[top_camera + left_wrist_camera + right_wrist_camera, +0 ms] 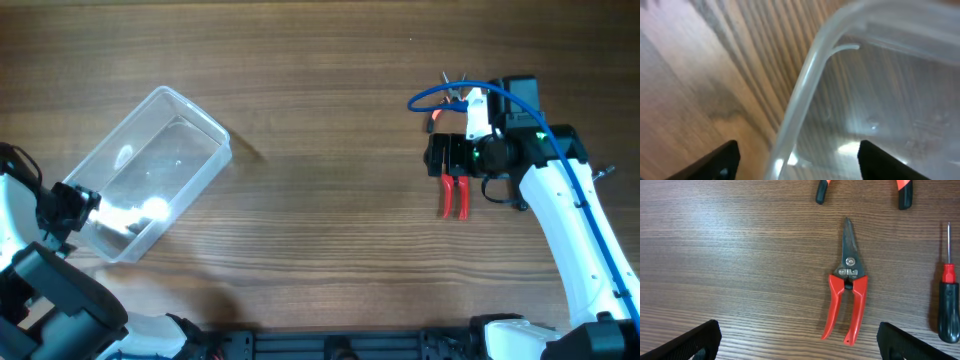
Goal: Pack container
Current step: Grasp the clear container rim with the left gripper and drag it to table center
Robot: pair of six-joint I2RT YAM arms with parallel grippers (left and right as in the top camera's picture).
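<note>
The container (160, 160) is a clear plastic tub lying at an angle on the left of the wooden table, and looks empty. My left gripper (75, 205) is at its near-left corner. In the left wrist view the left gripper (797, 167) is open, with the container's rim (805, 85) running between the two fingers. My right gripper (452, 158) hovers on the right over red-handled snips (455, 197). In the right wrist view the right gripper (800, 342) is open and empty, and the snips (847, 295) lie flat on the table ahead of it, closer to the right finger.
A screwdriver (947, 295) with a red and black handle lies to the right of the snips. The orange and black handle ends of another tool (904, 192) show beyond them. In the overhead view, tool tips (447, 95) show beside a blue cable.
</note>
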